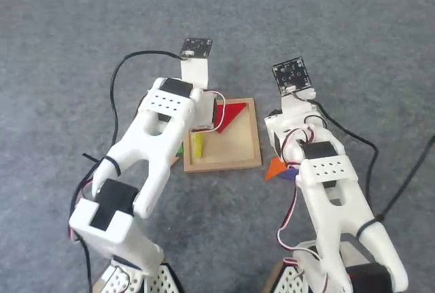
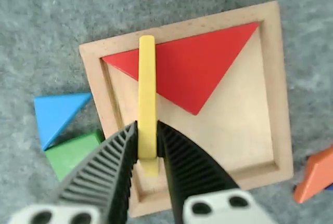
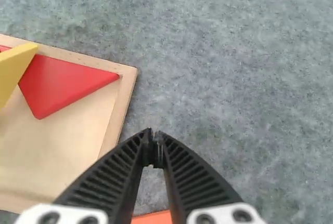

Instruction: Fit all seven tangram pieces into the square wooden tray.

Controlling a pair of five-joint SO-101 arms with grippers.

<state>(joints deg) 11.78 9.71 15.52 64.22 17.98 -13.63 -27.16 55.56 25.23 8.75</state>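
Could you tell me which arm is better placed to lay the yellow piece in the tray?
Left: the left gripper is shut on the yellow piece over the tray; the right gripper is shut, empty, beside it.

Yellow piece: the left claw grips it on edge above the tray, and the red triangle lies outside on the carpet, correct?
No: the red triangle lies inside the tray, as the left wrist view shows. The left claw grips the yellow piece on edge above it.
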